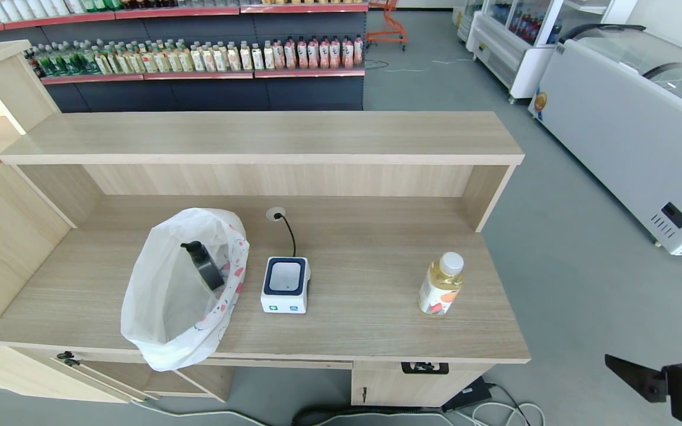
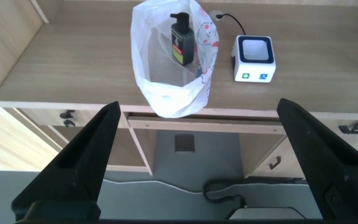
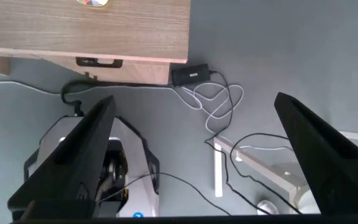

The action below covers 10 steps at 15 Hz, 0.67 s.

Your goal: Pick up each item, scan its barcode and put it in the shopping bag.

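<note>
On the light wooden counter (image 1: 364, 266) stand one white plastic shopping bag (image 1: 163, 296), one white-and-navy barcode scanner (image 1: 285, 284) beside it, and one white-capped clear bottle of yellow drink (image 1: 440, 285) at the right. One black pump bottle (image 1: 206, 266) sits in the bag. The left gripper (image 2: 197, 102) and right gripper (image 3: 194, 98) gape wide, empty.

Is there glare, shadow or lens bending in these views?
Head view: the light wooden counter has edges that bow slightly, and the yellow white-capped bottle casts only a faint shadow; left wrist view: the white square scanner has a window free of glare.
</note>
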### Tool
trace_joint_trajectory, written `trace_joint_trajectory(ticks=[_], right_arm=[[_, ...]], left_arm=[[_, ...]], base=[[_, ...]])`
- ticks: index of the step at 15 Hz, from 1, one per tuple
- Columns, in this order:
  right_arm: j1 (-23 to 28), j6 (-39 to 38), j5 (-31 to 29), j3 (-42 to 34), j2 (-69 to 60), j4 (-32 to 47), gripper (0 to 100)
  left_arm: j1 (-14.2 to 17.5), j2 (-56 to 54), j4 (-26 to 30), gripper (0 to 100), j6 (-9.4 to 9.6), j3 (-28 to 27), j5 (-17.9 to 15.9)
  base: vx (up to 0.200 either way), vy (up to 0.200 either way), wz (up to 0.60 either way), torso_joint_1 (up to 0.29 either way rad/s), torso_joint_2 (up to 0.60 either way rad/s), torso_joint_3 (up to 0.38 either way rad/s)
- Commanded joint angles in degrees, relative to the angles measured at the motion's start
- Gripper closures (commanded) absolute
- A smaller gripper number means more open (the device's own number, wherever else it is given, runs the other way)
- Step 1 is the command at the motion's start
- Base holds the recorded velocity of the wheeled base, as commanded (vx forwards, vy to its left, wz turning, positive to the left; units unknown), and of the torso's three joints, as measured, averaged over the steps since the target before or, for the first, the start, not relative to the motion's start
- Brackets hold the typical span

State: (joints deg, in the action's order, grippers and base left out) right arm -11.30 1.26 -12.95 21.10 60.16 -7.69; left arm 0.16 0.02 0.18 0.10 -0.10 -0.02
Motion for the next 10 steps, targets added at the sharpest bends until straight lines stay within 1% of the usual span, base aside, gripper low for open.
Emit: trace_joint_trajectory(ticks=[1, 4, 5, 6, 8, 10], right_arm=[[0.3, 0.3, -0.9, 3.2, 16.7, -7.2, 0], [0.2, 0.4, -2.2, 3.1, 28.6, -20.0, 0], [0.2, 0.4, -2.3, 3.1, 29.9, -21.7, 0], [-0.2, 0.5, -2.3, 3.1, 33.6, -26.4, 0], [-2.5, 0.2, -2.3, 3.2, 40.3, -34.8, 0], [-4.6, -0.4, -2.1, 4.7, 45.1, -39.9, 0]], left_arm=[[0.0, 0.0, 0.0, 0, -0.01, 0.0, 0.0], [0.0, 0.0, 0.0, 0, -0.01, 0.0, 0.0], [0.0, 0.0, 0.0, 0, -0.01, 0.0, 0.0], [0.0, 0.0, 0.0, 0, -0.01, 0.0, 0.0], [0.0, 0.0, 0.0, 0, -0.01, 0.0, 0.0], [0.0, 0.0, 0.0, 0, -0.01, 0.0, 0.0]], base=[[0.0, 0.0, 0.0, 0.0, 0.0, 0.0], [0.0, 0.0, 0.0, 0.0, 0.0, 0.0], [0.0, 0.0, 0.0, 0.0, 0.0, 0.0], [0.0, 0.0, 0.0, 0.0, 0.0, 0.0], [0.0, 0.0, 0.0, 0.0, 0.0, 0.0], [0.0, 0.0, 0.0, 0.0, 0.0, 0.0]])
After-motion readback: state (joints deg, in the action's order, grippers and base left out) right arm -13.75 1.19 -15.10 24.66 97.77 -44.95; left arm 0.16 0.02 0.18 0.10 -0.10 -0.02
